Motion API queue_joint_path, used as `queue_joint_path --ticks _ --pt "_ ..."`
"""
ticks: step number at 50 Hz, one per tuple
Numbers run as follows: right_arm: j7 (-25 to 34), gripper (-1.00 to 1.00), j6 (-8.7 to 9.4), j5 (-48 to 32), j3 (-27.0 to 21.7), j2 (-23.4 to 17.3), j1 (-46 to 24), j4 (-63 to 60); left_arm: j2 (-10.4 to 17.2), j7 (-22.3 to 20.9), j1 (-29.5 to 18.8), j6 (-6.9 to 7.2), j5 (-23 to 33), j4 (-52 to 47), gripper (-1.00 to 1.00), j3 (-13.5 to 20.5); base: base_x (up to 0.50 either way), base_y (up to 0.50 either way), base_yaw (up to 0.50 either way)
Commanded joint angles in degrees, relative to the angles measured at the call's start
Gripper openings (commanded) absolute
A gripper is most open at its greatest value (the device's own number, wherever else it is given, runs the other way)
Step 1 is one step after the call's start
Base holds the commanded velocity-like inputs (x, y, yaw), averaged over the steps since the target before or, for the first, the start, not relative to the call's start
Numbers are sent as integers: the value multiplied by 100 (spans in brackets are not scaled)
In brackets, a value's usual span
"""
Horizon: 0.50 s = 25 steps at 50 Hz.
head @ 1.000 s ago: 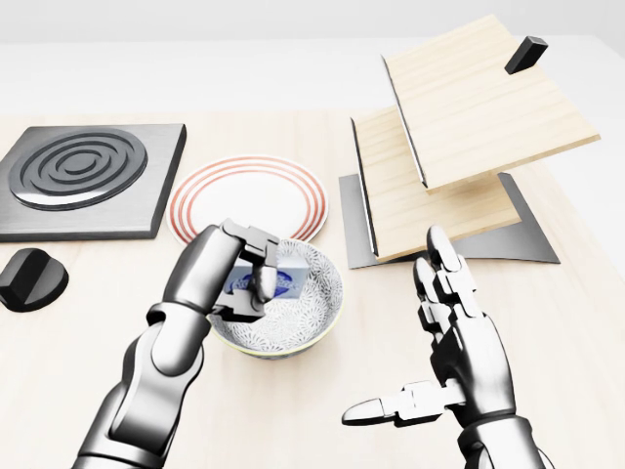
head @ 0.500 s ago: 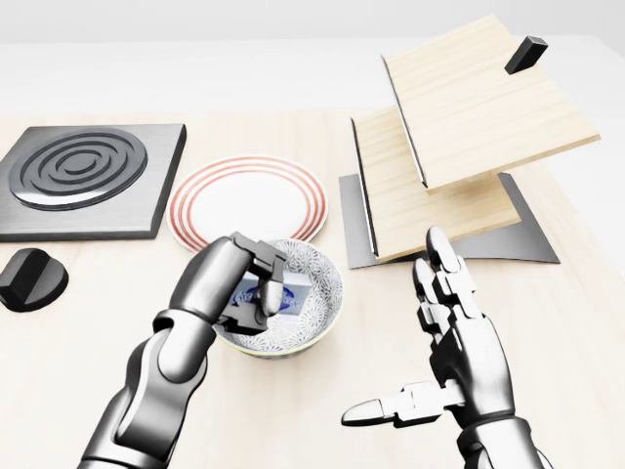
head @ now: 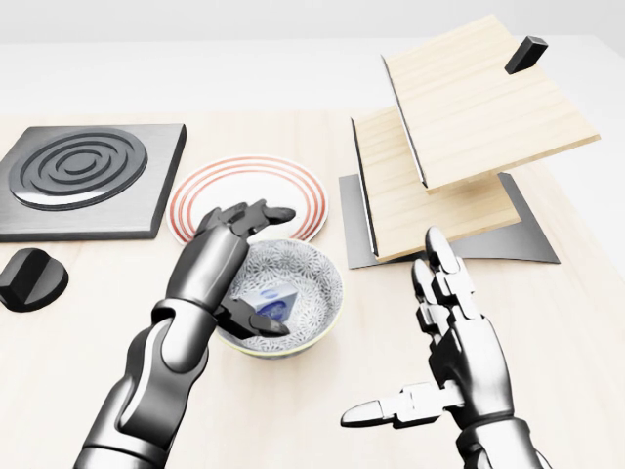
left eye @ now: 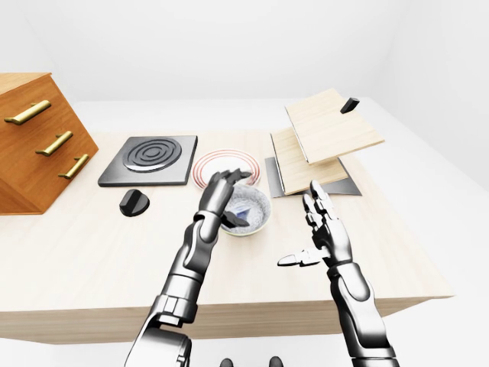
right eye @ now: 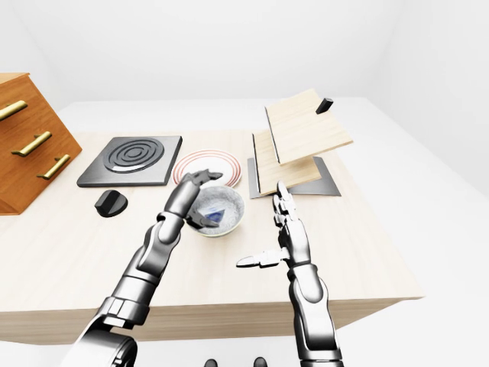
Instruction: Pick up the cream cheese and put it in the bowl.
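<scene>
The cream cheese (head: 271, 305) lies inside the bowl (head: 322, 271), tilted against the patterned inner wall, its blue label partly showing. The left hand (head: 227, 264) hovers over the bowl's left side with fingers (head: 256, 214) spread out above the rim toward the plate and the thumb dipping down into the bowl just beside the package; nothing is gripped and the fingers are clear of the package. The right hand (head: 451, 344) stands apart to the right of the bowl in the head view, flat and wide open, 2 fingers pointing up and the thumb stretched out to the left, holding nothing.

Just above the bowl in the head view sits a white plate (head: 293, 191) with red rings, its lower edge hidden behind the bowl and hand. Left of it is a dark square burner plate (head: 88, 176) with concentric rings, and below that a black knob (head: 29, 278) resting on the wooden table (head: 566, 332). To the upper right, 2 pale wooden boards (head: 469, 127) lean tilted over a grey base (head: 527, 239), with a small black block (head: 525, 54) on the upper board. In the left-eye view a wooden drawer cabinet (left eye: 34, 145) with 3 brass handles stands at the table's left end
</scene>
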Motion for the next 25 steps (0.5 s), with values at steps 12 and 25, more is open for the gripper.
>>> queue_joint_path --ticks 12,25 --pt "-3 100 -107 -36 7 2 -67 236 -119 -964 -122 502 -510 -2335 100 219 0 0 0" --pt "-7 100 23 -29 34 -1 13 -45 242 -2528 -924 1000 -1469 -6508 100 351 0 0 0"
